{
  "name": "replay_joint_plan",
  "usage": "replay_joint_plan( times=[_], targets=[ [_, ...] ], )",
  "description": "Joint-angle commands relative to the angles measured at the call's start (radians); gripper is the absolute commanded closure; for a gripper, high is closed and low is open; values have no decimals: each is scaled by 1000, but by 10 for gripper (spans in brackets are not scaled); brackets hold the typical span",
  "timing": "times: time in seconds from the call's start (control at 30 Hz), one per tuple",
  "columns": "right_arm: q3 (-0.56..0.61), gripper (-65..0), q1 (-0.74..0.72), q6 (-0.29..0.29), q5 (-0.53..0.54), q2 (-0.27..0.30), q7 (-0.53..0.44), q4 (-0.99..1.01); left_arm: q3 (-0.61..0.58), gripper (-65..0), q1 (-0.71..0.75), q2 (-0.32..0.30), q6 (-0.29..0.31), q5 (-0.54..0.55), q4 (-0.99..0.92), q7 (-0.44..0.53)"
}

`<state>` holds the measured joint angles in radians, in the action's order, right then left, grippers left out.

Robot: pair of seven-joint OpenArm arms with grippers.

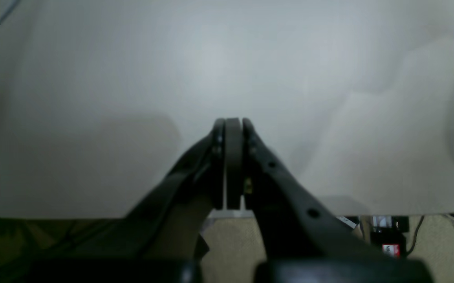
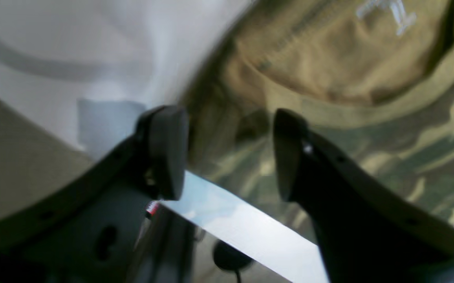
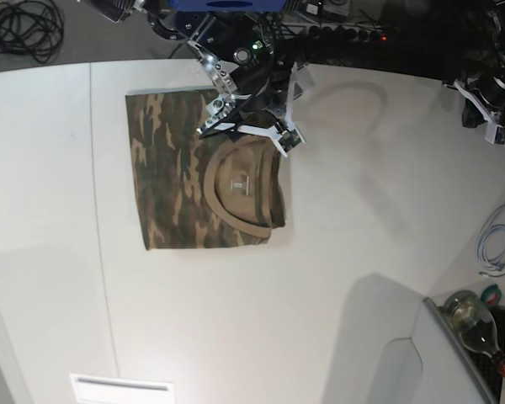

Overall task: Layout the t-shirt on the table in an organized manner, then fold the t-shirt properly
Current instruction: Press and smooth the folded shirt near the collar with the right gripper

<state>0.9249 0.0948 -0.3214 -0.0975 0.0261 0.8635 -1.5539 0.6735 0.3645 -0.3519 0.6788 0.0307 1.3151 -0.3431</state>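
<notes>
The shirt lies folded small on the worktop — nearly done. Right jaws gape empty above it; left jaws are closed. Next, just tidy.

Robotics lab — white table, coiled cables, power strips

T-shirt: camouflage cloth in olive, brown, tan and black, folded into a compact, roughly square bundle lying flat. Its tan inner collar faces up at the bundle's right half in the base view, forming a curved band around a small pale label; the right wrist view shows the same collar and label, blurred. Table: broad, plain white top with a thin dark seam just left of the shirt, which lies toward the far left part.
</notes>
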Motion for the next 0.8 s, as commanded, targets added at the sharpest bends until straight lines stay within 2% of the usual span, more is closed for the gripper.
replay_joint_plan(
  times=[0.0,0.23,0.3,0.37,0.4,0.67,0.77],
  targets=[
    [0,-288,-7,1,-3,-13,-13,-10,9,0,-3,-20,-4,15,13,22],
    [-2,-266,0,1,-3,-24,-13,0,9,0,-3,-17,-4,16,16,22],
    [-2,-186,0,1,-3,-24,-13,0,9,0,-5,-16,-4,16,14,22],
    [-2,-33,1,1,-3,-24,-13,0,9,0,-5,-16,-4,16,14,22],
    [-2,0,1,1,-3,-24,-13,0,9,0,-5,-16,-4,16,13,22],
    [0,-6,59,1,-3,-16,0,-95,9,0,-8,-19,-4,16,11,22],
    [0,-6,75,1,-3,19,24,-156,9,0,-9,-19,-4,16,11,22]
  ],
)
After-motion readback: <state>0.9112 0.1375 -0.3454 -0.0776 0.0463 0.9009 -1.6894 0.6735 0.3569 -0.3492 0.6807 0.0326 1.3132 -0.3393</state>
